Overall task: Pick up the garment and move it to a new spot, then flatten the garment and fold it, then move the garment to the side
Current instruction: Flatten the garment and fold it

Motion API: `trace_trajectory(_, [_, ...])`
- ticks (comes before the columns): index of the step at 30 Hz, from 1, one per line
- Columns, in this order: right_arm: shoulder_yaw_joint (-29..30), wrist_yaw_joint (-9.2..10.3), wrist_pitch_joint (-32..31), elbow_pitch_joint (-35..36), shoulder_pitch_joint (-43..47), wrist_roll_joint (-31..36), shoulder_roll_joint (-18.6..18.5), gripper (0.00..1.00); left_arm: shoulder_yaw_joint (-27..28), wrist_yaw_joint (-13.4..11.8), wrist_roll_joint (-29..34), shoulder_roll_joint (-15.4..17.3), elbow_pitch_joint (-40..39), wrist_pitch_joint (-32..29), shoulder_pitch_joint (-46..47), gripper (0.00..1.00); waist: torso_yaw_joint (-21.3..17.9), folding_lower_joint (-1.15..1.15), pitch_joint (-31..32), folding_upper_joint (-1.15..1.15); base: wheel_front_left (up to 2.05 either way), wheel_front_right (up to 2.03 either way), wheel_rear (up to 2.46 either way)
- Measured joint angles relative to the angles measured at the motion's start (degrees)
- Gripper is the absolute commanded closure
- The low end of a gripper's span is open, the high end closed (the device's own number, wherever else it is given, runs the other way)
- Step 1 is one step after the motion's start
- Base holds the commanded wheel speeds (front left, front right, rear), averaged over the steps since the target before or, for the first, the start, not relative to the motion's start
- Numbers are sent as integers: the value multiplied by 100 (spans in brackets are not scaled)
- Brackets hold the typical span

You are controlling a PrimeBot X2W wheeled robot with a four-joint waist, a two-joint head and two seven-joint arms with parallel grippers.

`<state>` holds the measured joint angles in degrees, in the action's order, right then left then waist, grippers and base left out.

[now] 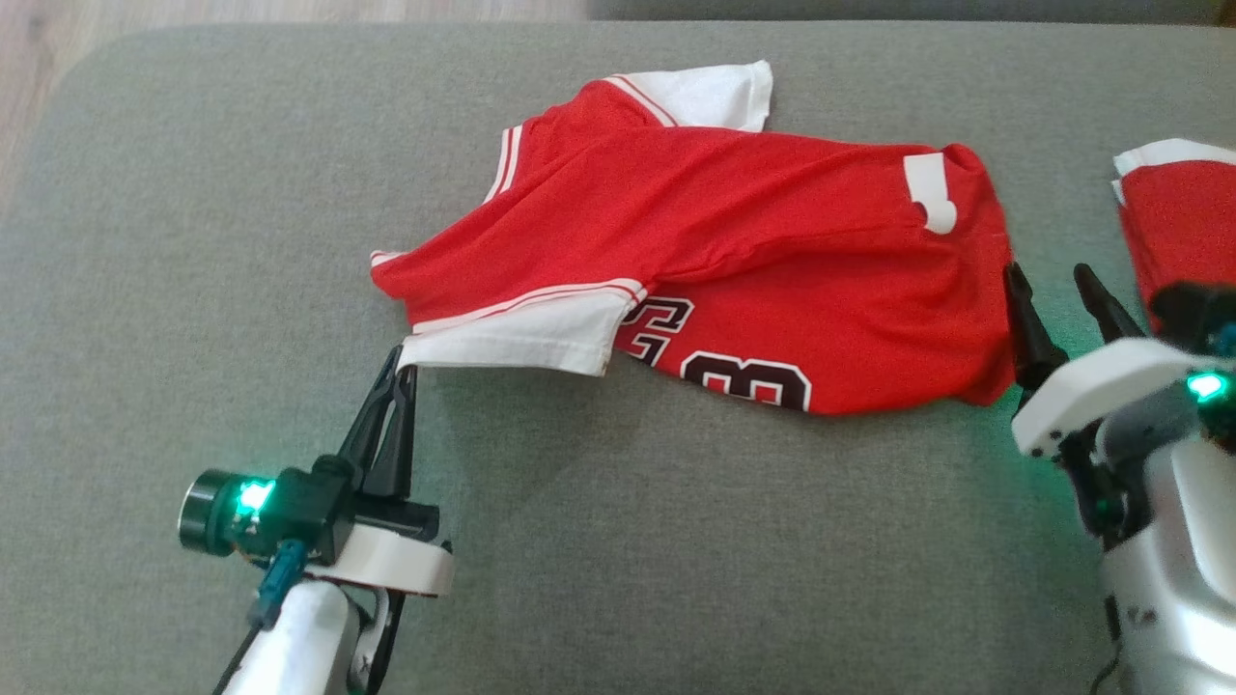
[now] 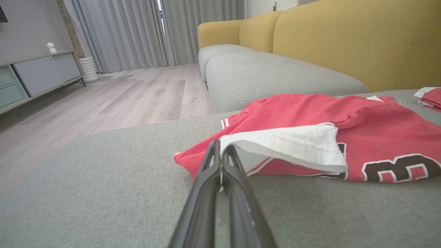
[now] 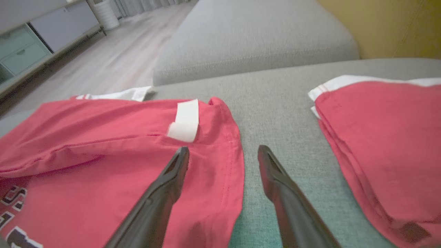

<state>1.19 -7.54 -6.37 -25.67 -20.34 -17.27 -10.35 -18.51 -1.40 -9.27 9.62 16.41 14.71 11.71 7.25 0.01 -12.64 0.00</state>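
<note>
The garment [image 1: 734,251] is a red jersey with white sleeves and dark numbers, lying crumpled across the grey cushion [image 1: 193,241]. My left gripper [image 1: 404,357] is shut on the corner of its near white sleeve [image 2: 289,144], which hangs lifted a little off the cushion. My right gripper [image 1: 1057,290] stands open at the garment's right edge; in the right wrist view [image 3: 222,155] one finger lies over the red cloth [image 3: 103,148] and the other over bare cushion.
A second red and white garment [image 1: 1178,212] lies folded at the right edge of the cushion, close to my right arm. Beyond are another grey seat [image 2: 275,75], a yellow sofa back [image 2: 344,38], wooden floor and a low cabinet [image 2: 38,75].
</note>
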Motion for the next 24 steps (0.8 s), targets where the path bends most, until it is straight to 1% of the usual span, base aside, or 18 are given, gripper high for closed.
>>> trace_trajectory(4, [130,0,-309,-497,-455,187,-133,0,25,80,55,-64,-27,0,4,100,77,0,-107,0,0,0,0])
trace_trajectory(10, [316,0,-374,-1189,-1079,738,-142,0,36,200,142,-178,-55,0,18,100,195,0,-239,0,0,0,0])
trace_trajectory(13, [353,0,-425,-1517,-1278,890,-120,0,41,300,190,-227,-56,0,41,100,244,0,-313,0,0,0,0])
trace_trajectory(21, [453,1,-424,-2184,-1724,1233,-116,1,104,402,274,-324,-47,0,220,100,376,0,-431,0,0,0,0])
trace_trajectory(22, [455,0,-424,-2249,-1767,1272,-116,26,123,439,279,-328,-40,0,221,100,386,0,-441,0,0,0,0])
trace_trajectory(23, [458,0,-424,-2296,-1808,1300,-116,48,137,453,279,-330,-29,0,225,100,393,0,-449,0,0,0,0])
trace_trajectory(24, [474,0,-424,-2330,-1842,1301,-114,62,151,468,279,-333,-13,0,235,100,399,-1,-456,0,0,0,0])
